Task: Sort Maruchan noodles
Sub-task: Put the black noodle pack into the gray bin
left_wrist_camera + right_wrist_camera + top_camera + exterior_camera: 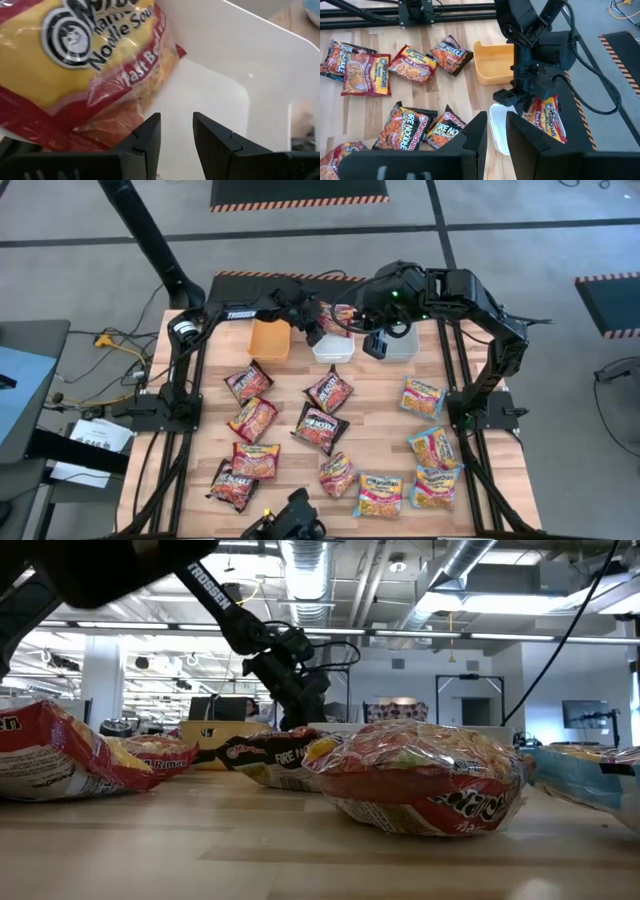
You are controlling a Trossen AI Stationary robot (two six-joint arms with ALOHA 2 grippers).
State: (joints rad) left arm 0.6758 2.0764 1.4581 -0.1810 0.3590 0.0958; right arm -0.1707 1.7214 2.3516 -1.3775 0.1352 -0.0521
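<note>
Hovering my left gripper over the white bin at the far edge of the table. Its fingers are parted by a narrow gap with nothing between them. A red-and-yellow Maruchan packet sits just beside one finger, tilted over the bin's side. I can't tell whether it touches the finger. From the right wrist view that packet leans at the far side of the white bin, right under the left gripper, partly outside the rim. My right gripper hangs above the near edge of the white bin, on the side towards the grey bin. Its fingers are also at a narrow gap, empty and touching nothing. The orange bin stands left of the white one, and I see nothing in it from above. The other noodles are flat on the table, well apart from both grippers. The red-orange packets are in a loose column on the left, with a dark one at its near end. Two dark Fire Noodle packets are in the middle. The yellow-and-blue packets are on the right and near-right.
</note>
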